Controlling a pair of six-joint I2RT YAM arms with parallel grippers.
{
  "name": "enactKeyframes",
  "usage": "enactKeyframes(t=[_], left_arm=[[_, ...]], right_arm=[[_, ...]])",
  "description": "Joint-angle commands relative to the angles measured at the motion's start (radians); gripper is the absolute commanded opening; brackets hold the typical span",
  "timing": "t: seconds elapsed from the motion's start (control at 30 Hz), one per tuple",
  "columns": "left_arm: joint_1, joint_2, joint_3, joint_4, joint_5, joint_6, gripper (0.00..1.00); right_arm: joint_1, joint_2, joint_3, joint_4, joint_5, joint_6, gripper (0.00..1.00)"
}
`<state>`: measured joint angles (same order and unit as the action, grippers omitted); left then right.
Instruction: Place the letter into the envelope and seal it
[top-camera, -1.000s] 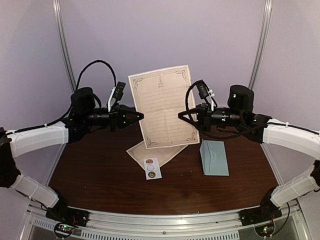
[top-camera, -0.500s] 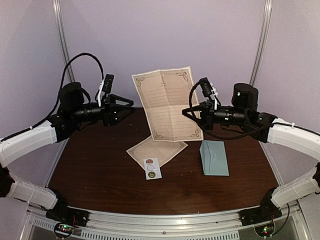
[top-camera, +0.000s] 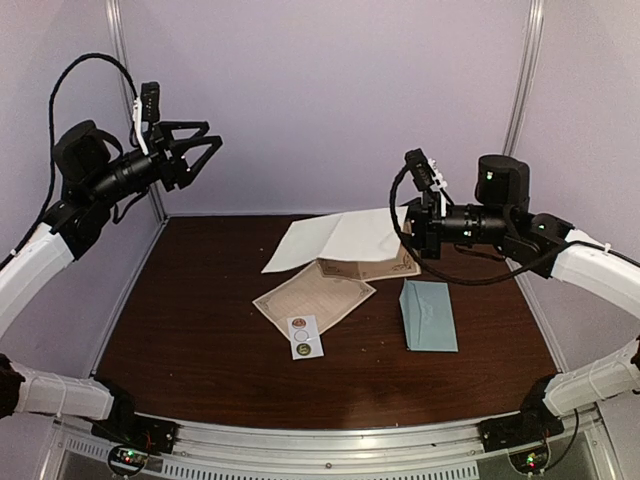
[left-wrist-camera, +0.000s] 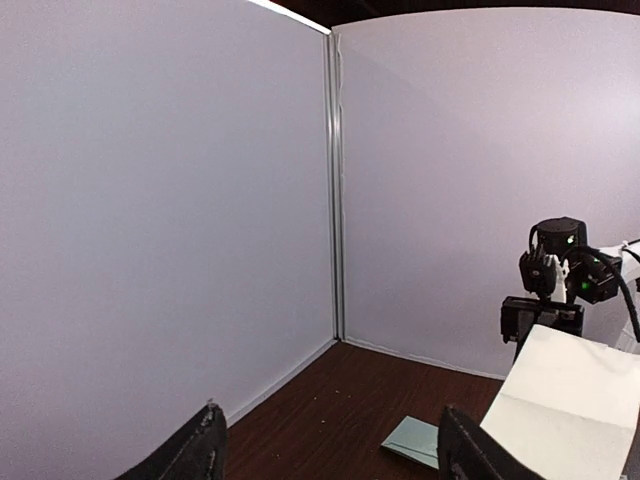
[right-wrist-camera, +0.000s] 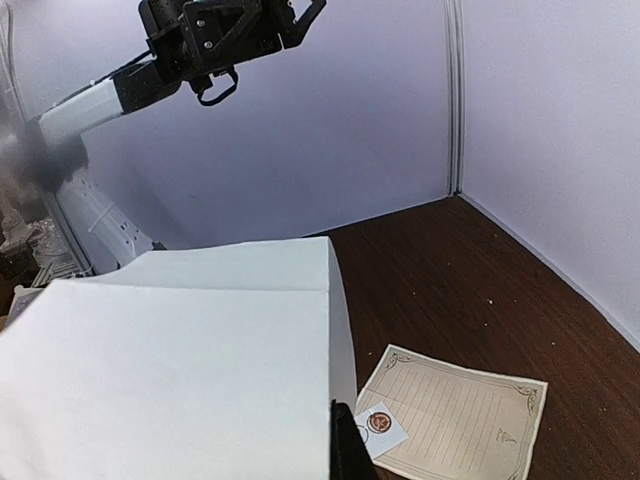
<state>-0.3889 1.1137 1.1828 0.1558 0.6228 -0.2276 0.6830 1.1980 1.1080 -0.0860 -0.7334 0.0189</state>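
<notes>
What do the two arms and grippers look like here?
Both arms pair white shell-covered links with black cylindrical motors. The black two-finger left gripper and right gripper have tapered fingers; each carries a black camera on a white bracket and a looping black cable. A green light glows on the right arm's motor.

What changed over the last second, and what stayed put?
The left gripper let go of the letter, opened and swung up and away to the left. The letter flopped down, held only by the shut right gripper. The envelope, second sheet and sticker strip stayed put.
</notes>
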Motion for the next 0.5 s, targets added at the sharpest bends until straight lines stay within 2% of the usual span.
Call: enactKeyframes(t=[0.0,0.47], left_arm=[[-0.030,0.095,0.024,-0.029,0.044,0.009,0.73],[-0.246,0.317,0.049,-0.133,0.236,0.129,0.74]], right_arm=[[-0.001,-0.009,0.025,-0.033,-0.025,-0.035,0.00],[0.048,0.108,0.110,-0.158,-0.039,-0.073,0.00]])
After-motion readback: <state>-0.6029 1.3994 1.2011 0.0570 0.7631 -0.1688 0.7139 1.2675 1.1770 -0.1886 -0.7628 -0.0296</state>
